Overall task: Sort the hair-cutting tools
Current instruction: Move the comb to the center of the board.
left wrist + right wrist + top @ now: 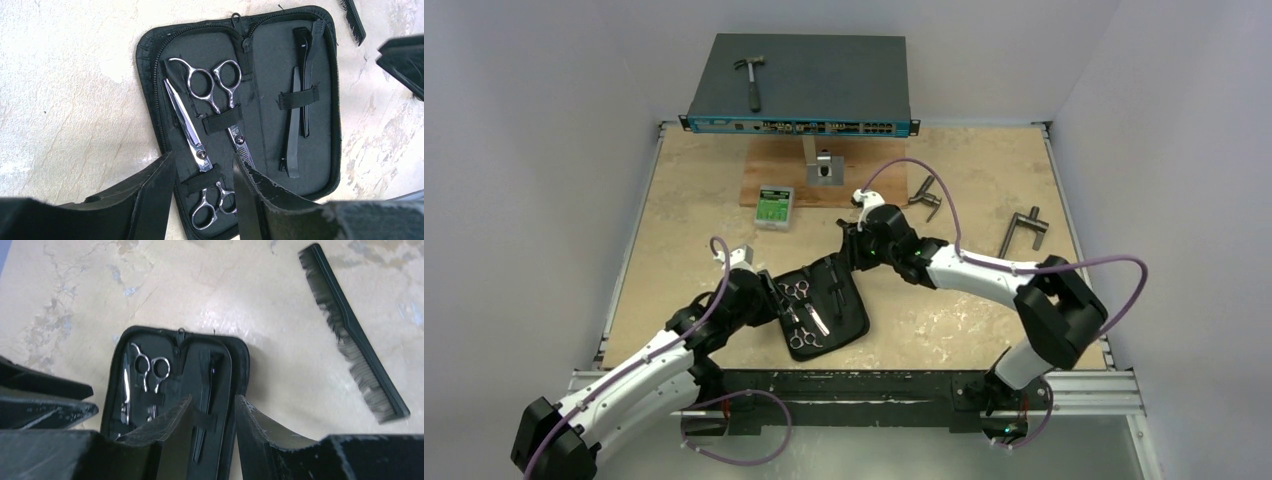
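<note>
Well, the comb [355, 335] is lying out on the table [250, 300], off to the side of the open black case [150, 75]. It is long, thin and flat, made of hard black plastic, with a smooth back and a row of fine teeth. I think it is very light and a bit slippery, and tricky to lift because it lies so flat. The best place to pinch it looks like the middle, across the smooth back.

Both shiny silver scissors [215, 82] sit in the soft, zip-up case under small stretchy bands. The slim black hair clips [300, 100] are tucked in the other half.

The left gripper [202, 156] hangs over the scissors with its fingers apart and nothing between them. The right gripper [214, 399] is apart and empty too, above the case.
</note>
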Robot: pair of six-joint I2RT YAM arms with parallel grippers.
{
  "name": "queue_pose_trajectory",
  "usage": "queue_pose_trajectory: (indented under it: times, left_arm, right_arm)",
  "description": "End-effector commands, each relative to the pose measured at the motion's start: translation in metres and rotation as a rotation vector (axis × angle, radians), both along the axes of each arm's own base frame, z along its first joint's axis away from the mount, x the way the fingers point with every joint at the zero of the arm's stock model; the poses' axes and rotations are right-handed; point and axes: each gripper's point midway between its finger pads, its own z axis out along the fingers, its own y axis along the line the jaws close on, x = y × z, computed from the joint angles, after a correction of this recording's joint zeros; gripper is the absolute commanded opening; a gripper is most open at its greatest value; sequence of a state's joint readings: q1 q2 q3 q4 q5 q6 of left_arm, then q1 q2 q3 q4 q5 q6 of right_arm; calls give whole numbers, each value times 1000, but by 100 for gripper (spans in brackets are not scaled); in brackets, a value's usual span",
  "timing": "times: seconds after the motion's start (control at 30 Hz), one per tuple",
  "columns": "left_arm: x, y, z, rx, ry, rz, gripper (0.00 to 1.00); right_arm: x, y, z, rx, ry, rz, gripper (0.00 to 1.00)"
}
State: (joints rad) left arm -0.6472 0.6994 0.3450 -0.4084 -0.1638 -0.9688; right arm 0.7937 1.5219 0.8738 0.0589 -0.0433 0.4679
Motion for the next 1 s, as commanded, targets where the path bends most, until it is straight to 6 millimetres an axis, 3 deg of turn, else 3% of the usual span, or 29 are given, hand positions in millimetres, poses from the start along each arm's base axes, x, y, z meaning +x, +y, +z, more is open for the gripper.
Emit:
queue_pose_trajectory:
  times: [0.0, 0.4, 0.47, 0.53, 0.6, 0.67, 0.8, 0.97]
  left_arm:
    - [4, 0, -3, -19, -9, 25, 45]
    - [2, -4, -18, -14, 23, 13, 44]
    - [2, -3, -19, -5, 30, 14, 44]
    - [2, -1, -20, -1, 30, 19, 44]
    - [2, 0, -18, -6, 18, 26, 44]
    - [2, 1, -16, -10, 7, 32, 44]
    - [3, -1, -12, -20, 1, 23, 45]
    - [0, -3, -16, -25, 13, 9, 45]
  right_arm:
    - [21, 15, 0, -46, -43, 34, 36]
    - [53, 34, -2, -112, -86, 23, 36]
    - [58, 20, 4, -108, -92, -46, 36]
    - [72, -8, 6, -126, -102, -134, 37]
    - [82, -41, -4, -172, -82, -215, 37]
    - [91, -62, -13, -233, -79, -265, 40]
    - [98, -68, -31, -266, -44, -275, 52]
    - [100, -62, -49, -284, -17, -238, 57]
